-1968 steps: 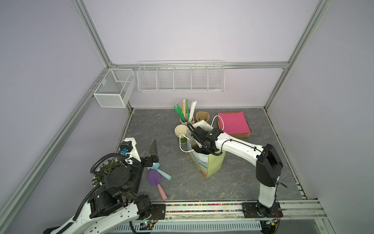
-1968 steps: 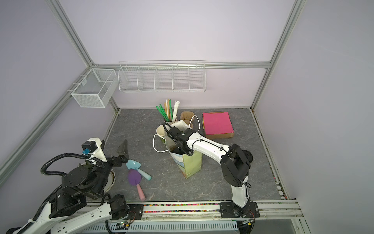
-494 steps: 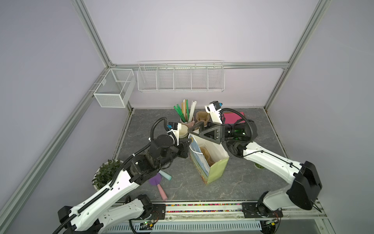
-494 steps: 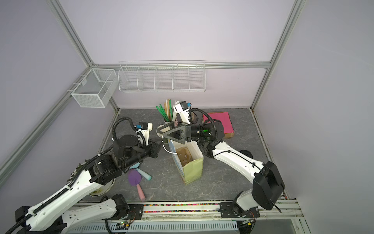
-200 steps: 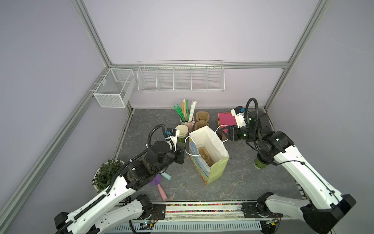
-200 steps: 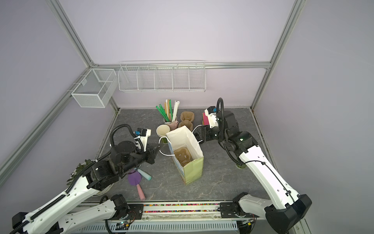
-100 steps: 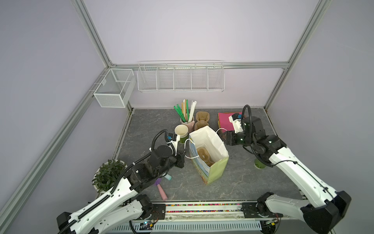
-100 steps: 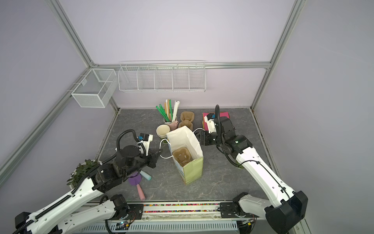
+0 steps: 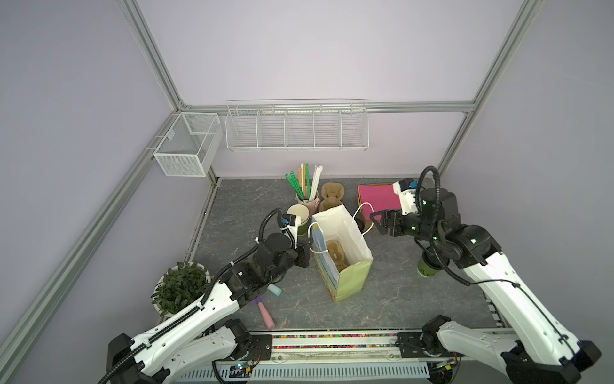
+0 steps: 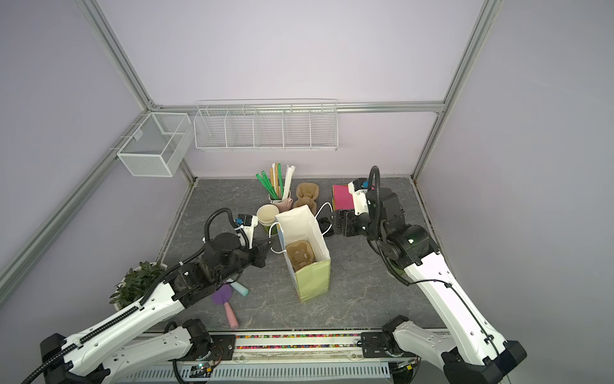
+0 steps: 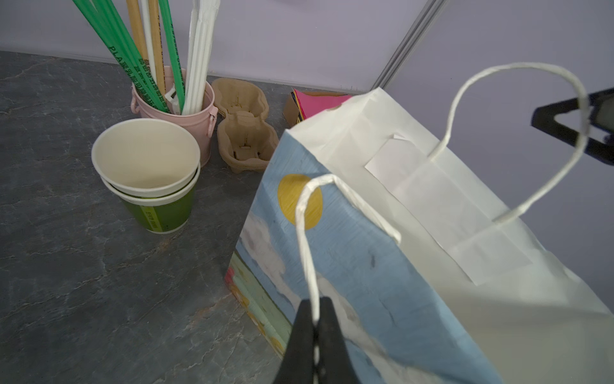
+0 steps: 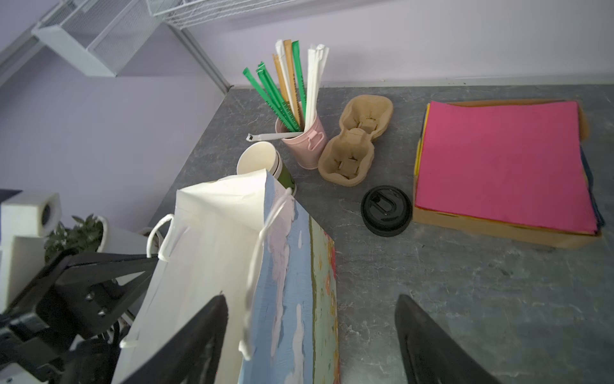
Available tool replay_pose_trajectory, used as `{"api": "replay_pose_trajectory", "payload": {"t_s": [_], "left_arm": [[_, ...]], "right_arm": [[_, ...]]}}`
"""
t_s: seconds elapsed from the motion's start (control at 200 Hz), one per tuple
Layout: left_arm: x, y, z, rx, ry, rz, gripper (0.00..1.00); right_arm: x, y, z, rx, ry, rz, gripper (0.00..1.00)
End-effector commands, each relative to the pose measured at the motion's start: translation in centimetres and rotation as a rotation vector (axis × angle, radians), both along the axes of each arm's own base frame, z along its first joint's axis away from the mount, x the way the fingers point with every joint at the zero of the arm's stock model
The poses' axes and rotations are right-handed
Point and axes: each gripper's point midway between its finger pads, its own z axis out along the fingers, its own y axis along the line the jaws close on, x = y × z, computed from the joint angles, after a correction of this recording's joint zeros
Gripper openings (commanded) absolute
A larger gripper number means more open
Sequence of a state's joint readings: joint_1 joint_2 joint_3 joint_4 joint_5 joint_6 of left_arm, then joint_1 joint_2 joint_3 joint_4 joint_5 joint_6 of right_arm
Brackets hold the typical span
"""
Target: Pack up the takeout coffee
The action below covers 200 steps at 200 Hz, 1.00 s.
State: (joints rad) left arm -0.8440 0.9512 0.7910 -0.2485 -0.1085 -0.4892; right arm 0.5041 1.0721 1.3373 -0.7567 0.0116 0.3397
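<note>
1 paper bag [image 9: 353, 277]: stands open, centre of tabletop [image 9: 252, 206]; cup carrier [image 9: 335, 256] inside.
L gripper [image 11: 314, 304]: clamped tight on bag's near handle [image 11: 307, 259].
R gripper [image 12: 310, 301]: jaws spread wide, gripping nothing; far handle [image 12: 255, 266] hangs betw. them.
Takeout coffee [image 9: 424, 270]: upright on tabletop, well right of bag; top hidden under R arm.

paper bag [image 10: 307, 266] upright, mouth open, mid-table | cup carrier [image 10: 299, 255] inside bag | L gripper [image 10: 268, 251] clamped on left handle [image 10: 270, 237] of bag | R gripper [image 10: 335, 223] just right of bag's rear edge | cup stack [image 10: 267, 212] behind-left of bag | plant [image 10: 136, 287] far left of bag
</note>
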Motion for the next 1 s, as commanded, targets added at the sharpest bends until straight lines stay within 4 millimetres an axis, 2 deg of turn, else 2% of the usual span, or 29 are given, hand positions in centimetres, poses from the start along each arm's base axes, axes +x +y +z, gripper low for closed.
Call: {"api": "replay_pose_trajectory", "payload": {"t_s": [0.0,0.08,0.29,0.48,0.55,0.66,0.76,0.935,0.995], "left_arm": [[1.1,-0.3,0.0,-0.057,0.007,0.002,0.00],[1.5,-0.3,0.1,-0.068,0.006,0.006,0.00],[2.0,-2.1,-0.5,-0.095,0.045,-0.038,0.00],[1.7,-2.9,-0.8,-0.154,0.091,-0.043,0.00],[1.5,-2.8,-0.9,-0.167,0.097,-0.026,0.00],[1.0,-3.0,-0.9,-0.194,0.103,-0.007,0.00],[0.3,-3.6,-0.7,-0.189,0.090,-0.008,0.00],[0.0,-2.8,-0.3,-0.219,0.085,0.023,0.00],[-0.1,-2.6,-0.4,-0.225,0.087,0.029,0.07]], "right_arm": [[-1.0,-5.8,-0.8,-0.187,0.039,-0.211,0.99],[-2.0,-8.4,-2.3,-0.277,0.110,-0.301,0.89],[-4.6,-12.9,-6.2,-0.360,0.267,-0.452,0.88],[-6.7,-15.7,-9.7,-0.343,0.450,-0.564,0.89],[-7.2,-16.0,-11.1,-0.336,0.513,-0.581,0.89],[-7.5,-17.9,-12.6,-0.328,0.587,-0.671,0.89],[-7.4,-18.0,-13.7,-0.306,0.635,-0.687,0.89],[-7.0,-18.8,-15.3,-0.311,0.701,-0.743,0.89],[-7.0,-19.3,-15.8,-0.308,0.721,-0.774,0.89]]}}
